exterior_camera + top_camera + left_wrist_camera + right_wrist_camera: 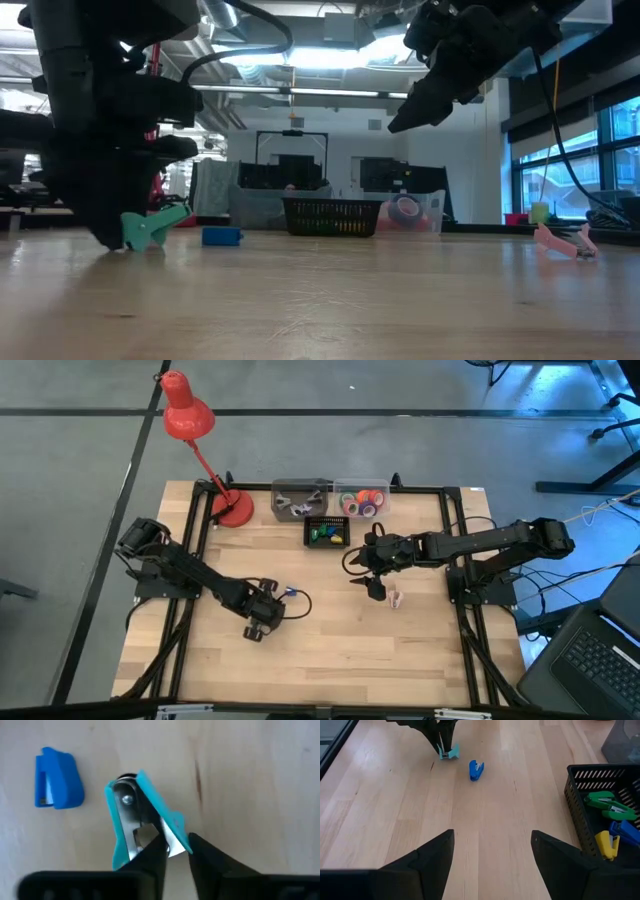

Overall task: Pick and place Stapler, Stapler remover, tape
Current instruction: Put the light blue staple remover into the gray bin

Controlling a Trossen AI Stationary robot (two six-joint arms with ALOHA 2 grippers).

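Observation:
My left gripper [176, 854] points down at the table's middle left [258, 628] and is shut on a teal staple remover [142, 815], also seen in the low view [155, 225]. A small blue stapler [57, 785] lies flat on the wood just beside it [290, 592]. My right gripper [492, 855] hangs open above the table's middle right [375, 585], touching nothing. A pink piece with a metal tip [565, 243] lies on the wood next to it [395, 598]. Tape rolls [362, 502] sit in a clear box at the far edge. My left gripper pinches the teal staple remover between its two fingers [155, 862] at the open claw end [174, 837], coming from above and pointing down. The riveted hinge end [125, 795] sticks out past the fingers. Its lowest edge [150, 246] is at the table; whether it rests there I cannot tell.
A black basket [327, 532] at the far middle holds green, yellow and blue staplers [610, 807]. A grey box [298, 498] with metal claw pieces stands beside the clear box. A red desk lamp [232, 508] stands at the far left corner. Bare wood lies toward the near edge.

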